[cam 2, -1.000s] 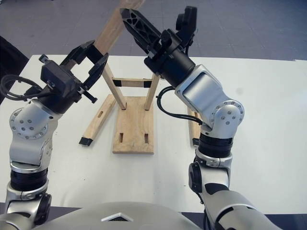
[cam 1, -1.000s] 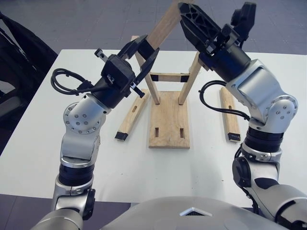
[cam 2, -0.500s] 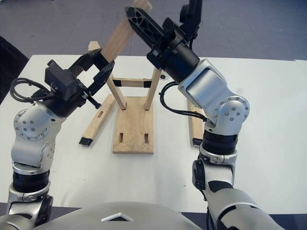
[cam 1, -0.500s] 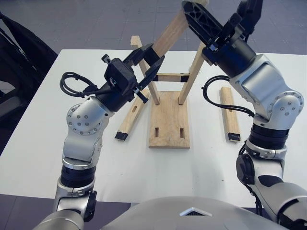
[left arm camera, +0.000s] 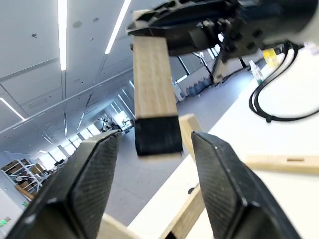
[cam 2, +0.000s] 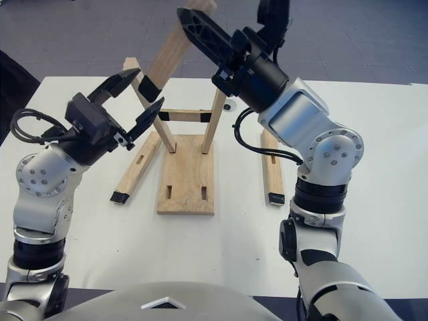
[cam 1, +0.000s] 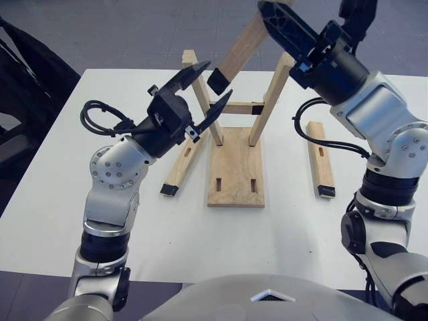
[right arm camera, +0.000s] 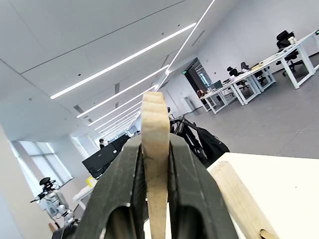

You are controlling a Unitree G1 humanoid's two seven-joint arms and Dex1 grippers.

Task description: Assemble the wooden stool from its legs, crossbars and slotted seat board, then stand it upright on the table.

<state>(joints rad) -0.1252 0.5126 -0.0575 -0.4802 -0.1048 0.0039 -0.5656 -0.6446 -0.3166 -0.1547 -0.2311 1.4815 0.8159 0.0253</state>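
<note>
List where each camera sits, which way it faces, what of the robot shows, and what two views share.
Left eye view: on the head, facing forward and down at the table and seat board; both arms show.
Right eye view: the head's other eye; same scene, both arms.
Left wrist view: on the left wrist, facing up past the open left gripper at the wooden crossbar.
Right wrist view: on the right wrist, facing along the right gripper, shut on that crossbar.
Shared: both wrist views show that crossbar.

Right end effector (right arm camera: 155, 149) clamps a wooden crossbar (right arm camera: 154, 112)
</note>
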